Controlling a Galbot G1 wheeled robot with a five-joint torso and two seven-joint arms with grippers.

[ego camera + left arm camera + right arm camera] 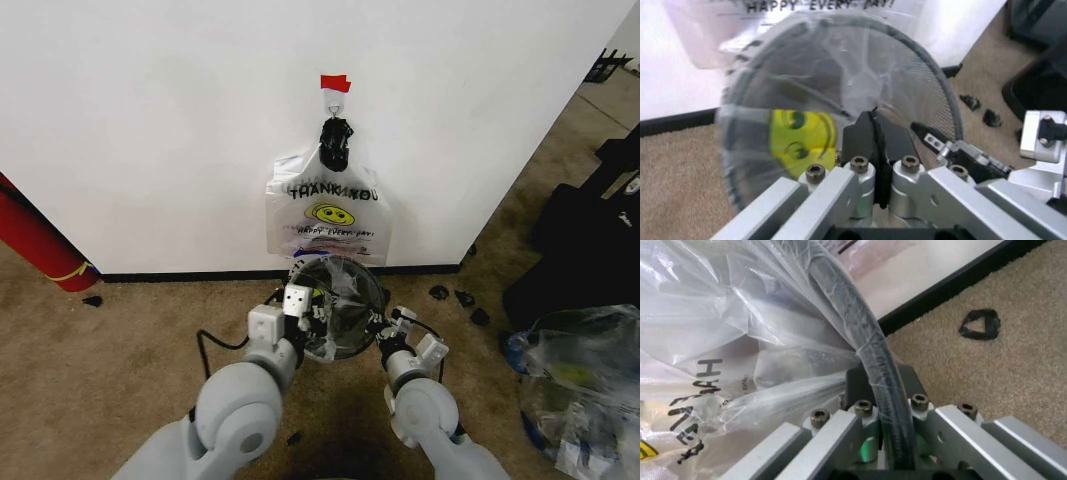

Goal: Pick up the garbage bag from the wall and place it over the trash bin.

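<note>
Head view: the trash bin [338,308] stands at the wall [150,120], lined with clear crinkled garbage bag [345,295], flanked by both grippers.

Left wrist view: left gripper [875,137] pressed together on film inside the rim, a yellow smiley beside it.

Right wrist view: right gripper [881,390] pinches the bag-wrapped rim.
</note>
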